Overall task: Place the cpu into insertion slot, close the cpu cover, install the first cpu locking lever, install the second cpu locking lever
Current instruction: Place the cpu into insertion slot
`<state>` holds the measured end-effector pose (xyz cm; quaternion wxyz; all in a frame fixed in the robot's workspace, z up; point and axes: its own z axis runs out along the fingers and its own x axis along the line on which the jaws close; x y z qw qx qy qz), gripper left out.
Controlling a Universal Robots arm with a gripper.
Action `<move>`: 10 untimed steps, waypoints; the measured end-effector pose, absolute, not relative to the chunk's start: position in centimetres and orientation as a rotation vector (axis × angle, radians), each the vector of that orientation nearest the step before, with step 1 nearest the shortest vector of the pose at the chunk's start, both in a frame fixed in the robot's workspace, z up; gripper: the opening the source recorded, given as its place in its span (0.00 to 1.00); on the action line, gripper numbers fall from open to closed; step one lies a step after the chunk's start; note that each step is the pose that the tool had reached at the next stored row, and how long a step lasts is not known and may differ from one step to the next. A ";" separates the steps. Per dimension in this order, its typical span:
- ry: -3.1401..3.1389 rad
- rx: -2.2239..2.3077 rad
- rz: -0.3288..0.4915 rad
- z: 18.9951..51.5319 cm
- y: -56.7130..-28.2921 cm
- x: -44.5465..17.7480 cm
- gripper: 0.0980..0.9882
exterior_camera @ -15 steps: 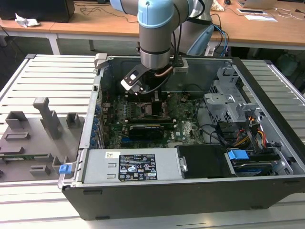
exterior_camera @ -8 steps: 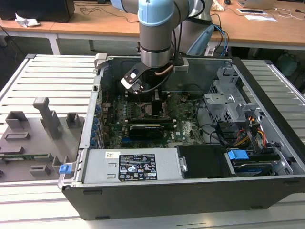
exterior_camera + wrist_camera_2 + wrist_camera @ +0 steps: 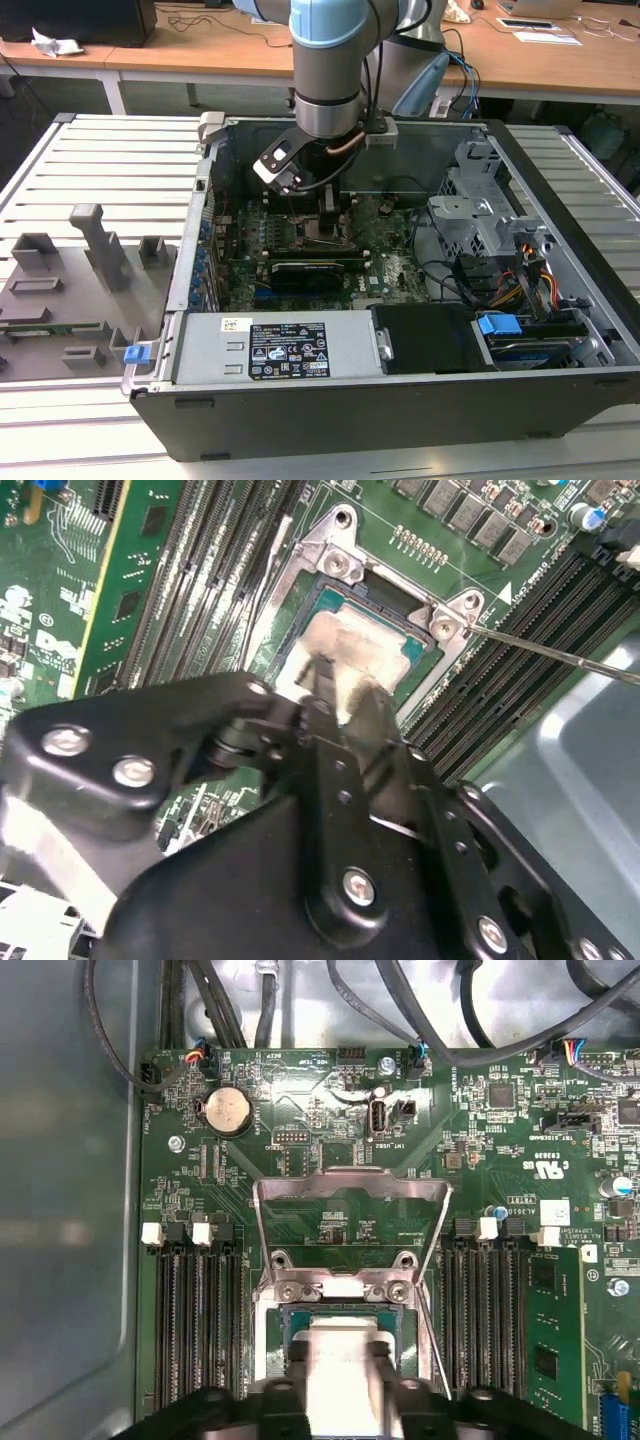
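Where the gripper (image 3: 347, 685) reaches down over the motherboard, its black fingers (image 3: 375, 705) are drawn in narrow over the cpu's silver-grey top. In both wrist views the chip lies inside the silvery border of the insertion slot (image 3: 335, 560), with its green edge showing on the far side. I cannot tell whether it is fully seated.

Just beyond the socket, the cpu cover (image 3: 350, 1182) stands tilted open on its hinge, and the green board shows through its square window. A thin wire locking lever (image 3: 560, 658) runs out from the socket's corner, unlatched.

Banks of long black memory slots (image 3: 195, 1330) flank the socket on both sides. A green memory module (image 3: 550, 1330) sits in one of them. A coin cell battery (image 3: 226, 1110) lies farther off on the board, past the cover.

In the exterior view the arm (image 3: 330, 70) comes down into the open computer case (image 3: 400, 420), behind a black expansion card (image 3: 305, 272) and the grey power supply (image 3: 285, 350). The case rests on a slatted table (image 3: 100, 160), with grey fixtures (image 3: 95, 250) at the exterior view's left.
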<state>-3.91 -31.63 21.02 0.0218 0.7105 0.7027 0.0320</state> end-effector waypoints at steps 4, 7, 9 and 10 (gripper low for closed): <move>2.179 2.204 0.094 21.2 -31.7 -3.9 0.01; 2.179 2.204 0.094 21.3 -31.7 -3.9 0.01; 2.179 2.204 0.094 21.4 -31.7 -3.9 0.01; 2.179 2.204 0.094 21.4 -31.7 -3.9 0.01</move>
